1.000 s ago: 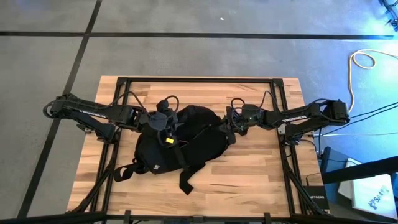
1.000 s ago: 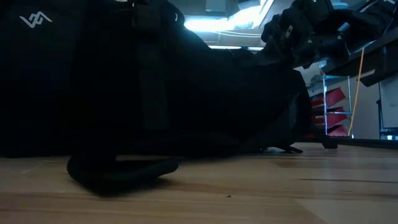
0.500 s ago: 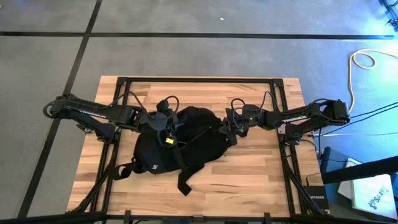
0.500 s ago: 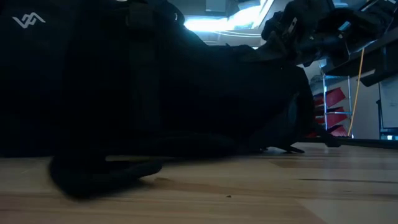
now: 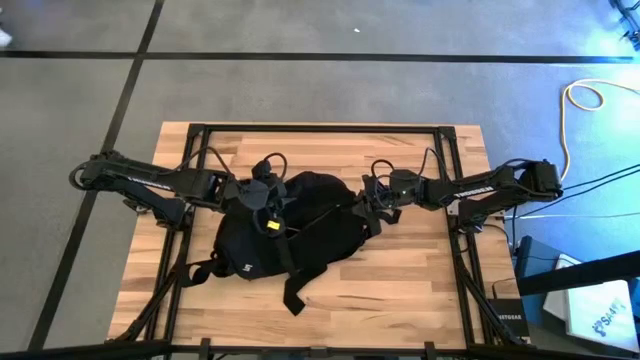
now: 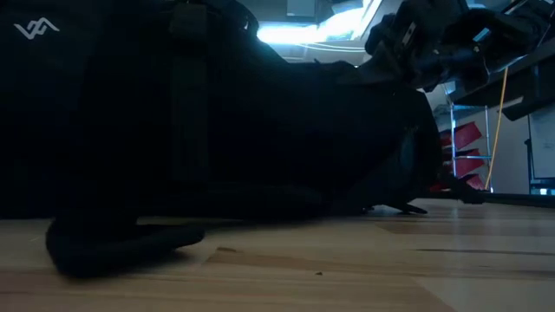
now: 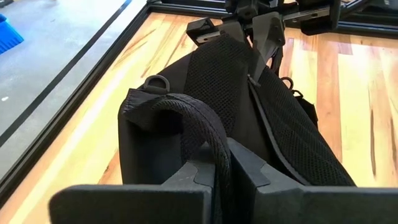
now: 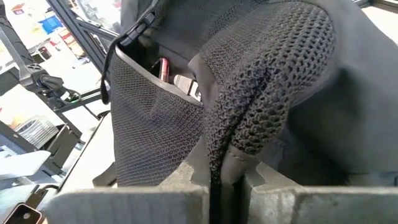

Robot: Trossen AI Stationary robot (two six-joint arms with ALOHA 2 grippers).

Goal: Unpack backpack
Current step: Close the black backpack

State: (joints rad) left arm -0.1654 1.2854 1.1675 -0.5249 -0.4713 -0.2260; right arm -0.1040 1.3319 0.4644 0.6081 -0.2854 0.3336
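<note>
- Black fabric backpack [image 5: 290, 230] is seen at the centre of the high view, on the wooden table [image 5: 400, 280].
- Left gripper [image 7: 222, 167] is clamped on its strap [image 7: 199, 124]; right gripper [image 8: 225, 177] is pinched on mesh fabric.
- Both grips should be held taut and apart so the opening is widened.

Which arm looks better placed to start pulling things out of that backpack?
Probably neither yet: both grip fabric. The right gripper sits nearer the backpack's opening, where items show; the left gripper pinches a strap.
</note>
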